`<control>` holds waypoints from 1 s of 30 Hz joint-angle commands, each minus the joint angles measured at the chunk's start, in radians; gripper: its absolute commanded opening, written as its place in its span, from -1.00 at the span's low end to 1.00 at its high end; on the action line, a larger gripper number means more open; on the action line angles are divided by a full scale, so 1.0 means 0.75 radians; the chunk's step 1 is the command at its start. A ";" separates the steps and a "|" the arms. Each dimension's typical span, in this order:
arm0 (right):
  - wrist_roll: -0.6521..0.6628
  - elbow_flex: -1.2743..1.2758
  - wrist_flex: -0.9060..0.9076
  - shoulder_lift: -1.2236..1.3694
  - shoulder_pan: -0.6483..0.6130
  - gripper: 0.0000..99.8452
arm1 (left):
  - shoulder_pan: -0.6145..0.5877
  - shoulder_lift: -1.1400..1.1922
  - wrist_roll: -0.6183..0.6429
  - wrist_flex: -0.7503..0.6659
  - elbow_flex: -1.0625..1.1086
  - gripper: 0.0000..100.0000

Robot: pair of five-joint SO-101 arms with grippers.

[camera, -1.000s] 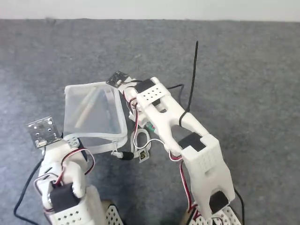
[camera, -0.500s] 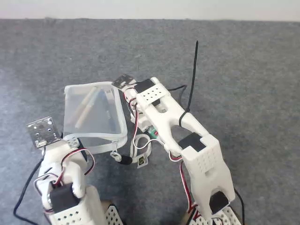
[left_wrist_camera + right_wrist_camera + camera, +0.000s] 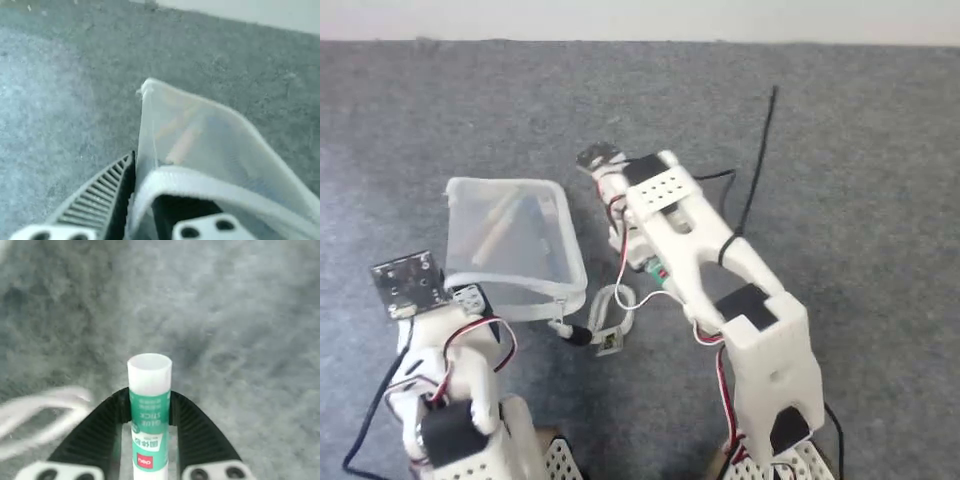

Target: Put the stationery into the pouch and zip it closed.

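Trouble, as we judge it, would start nearest the arms, at the pouch's mouth. The left end effector (image 3: 136, 202) is clenched on the near corner of the pouch (image 3: 515, 240), pinching the white zip band (image 3: 520, 302) between its jaws. Only one corner of that mouth is held up, then. The rest of the band lies slack on the desk (image 3: 840, 150) and may sag flat when something pushes against it.

Just to the right of the band lies a white cord loop (image 3: 610, 300) (we cannot tell what it is tied to), which could snag a jaw passing low over it. A little farther out, beside the pouch's right edge and apart from it, the right end effector (image 3: 148, 401) grasps the glue stick (image 3: 149, 374) around its green label, white cap pointing away from the wrist. The stick is round and smooth, so we expect it could pivot or slide in the jaws if its cap butts the band or the mesh rather than the opening.

Farther still, a pale stick-like item (image 3: 498, 225) already lies inside the mesh. A hard shove could drag the whole pouch out of the left grip.
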 commanded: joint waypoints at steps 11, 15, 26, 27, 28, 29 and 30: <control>-0.016 -0.043 0.021 -0.140 0.105 -0.99 | 0.164 -0.004 -0.008 0.080 -0.367 -0.98; -0.016 -0.043 0.021 -0.140 0.105 -0.99 | 0.166 0.174 -0.006 0.088 -0.523 -0.98; -0.016 -0.043 0.011 -0.140 0.132 -0.99 | 0.262 0.831 0.035 0.305 -1.073 -0.98; -0.016 -0.045 0.011 -0.140 0.138 -0.99 | 0.293 0.878 0.055 0.323 -1.110 -0.98; -0.016 -0.045 0.011 -0.142 0.140 -0.99 | 0.321 0.927 0.084 0.338 -1.147 -0.98; -0.016 -0.045 0.011 -0.142 0.140 -0.99 | 0.344 0.972 0.104 0.350 -1.179 -0.98; -0.016 -0.045 0.011 -0.142 0.140 -0.99 | 0.360 1.017 0.121 0.360 -1.208 -0.98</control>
